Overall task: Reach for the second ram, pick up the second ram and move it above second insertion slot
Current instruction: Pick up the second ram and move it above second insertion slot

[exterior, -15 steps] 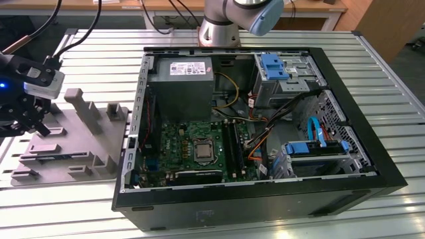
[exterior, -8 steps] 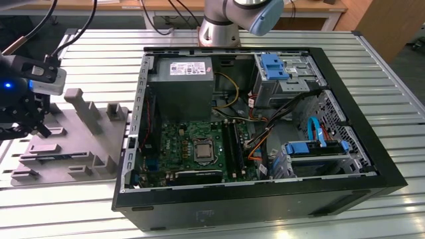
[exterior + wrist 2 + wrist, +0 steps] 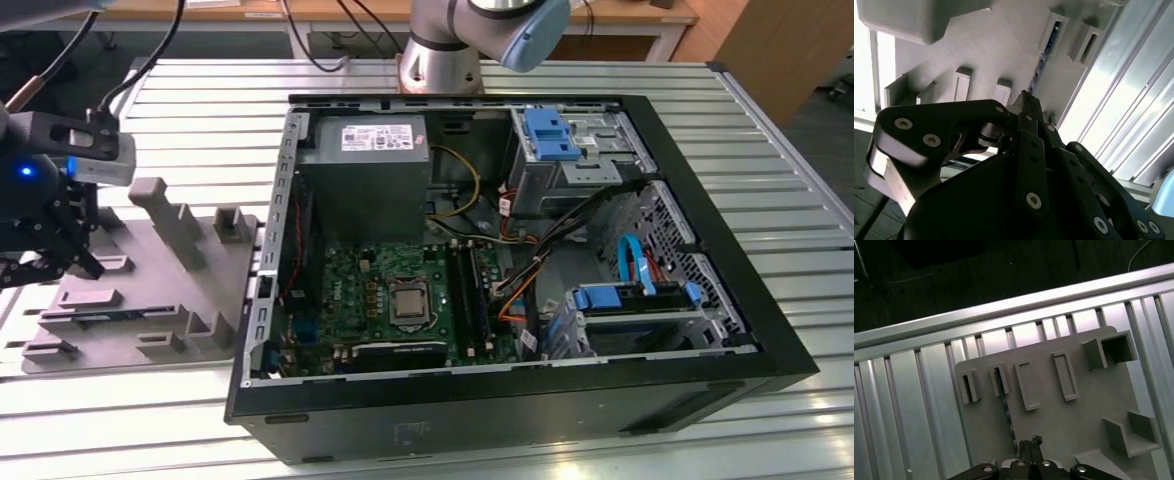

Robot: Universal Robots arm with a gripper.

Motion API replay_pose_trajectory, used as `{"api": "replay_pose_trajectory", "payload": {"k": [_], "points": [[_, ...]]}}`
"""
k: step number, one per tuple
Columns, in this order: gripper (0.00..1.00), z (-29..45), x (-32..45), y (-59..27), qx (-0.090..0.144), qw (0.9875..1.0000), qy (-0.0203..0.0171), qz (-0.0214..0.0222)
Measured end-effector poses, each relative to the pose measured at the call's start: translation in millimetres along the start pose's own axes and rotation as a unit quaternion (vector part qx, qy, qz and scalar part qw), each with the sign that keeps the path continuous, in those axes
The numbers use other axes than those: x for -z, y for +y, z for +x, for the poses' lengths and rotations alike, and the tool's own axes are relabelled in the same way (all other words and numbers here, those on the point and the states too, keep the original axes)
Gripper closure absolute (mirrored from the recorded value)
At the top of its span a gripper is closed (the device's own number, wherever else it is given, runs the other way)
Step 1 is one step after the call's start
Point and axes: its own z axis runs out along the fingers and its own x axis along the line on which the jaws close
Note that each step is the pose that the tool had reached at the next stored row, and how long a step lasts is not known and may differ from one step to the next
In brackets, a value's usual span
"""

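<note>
The second ram (image 3: 1006, 410) is a thin dark board standing on edge in a slot of the grey holder (image 3: 1079, 425). The second wrist view shows the second ram (image 3: 1040, 65) running away from my fingertips. My gripper (image 3: 1030, 442) hangs over its near end with the fingers pressed together, and I cannot tell whether they touch it. In the exterior view my gripper (image 3: 83, 262) is at the far left, over the holder (image 3: 174, 270). The memory slots (image 3: 467, 290) lie on the green motherboard in the open computer case.
The open black computer case (image 3: 534, 390) fills the middle of the ribbed metal table (image 3: 200, 100), to the exterior view's right of the holder. It contains a power supply (image 3: 367, 150), blue drive brackets and loose cables. The arm's base (image 3: 441, 60) stands behind the case.
</note>
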Motion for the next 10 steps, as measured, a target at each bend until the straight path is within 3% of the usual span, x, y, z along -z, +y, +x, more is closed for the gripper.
{"api": "replay_pose_trajectory", "payload": {"k": [4,10], "points": [[0.89,0.1,-2.5,-0.1,0.036,0.9994,0.0016,-0.0009],[0.89,0.1,-5.6,-0.2,0.088,0.9961,0.0039,-0.0022]]}}
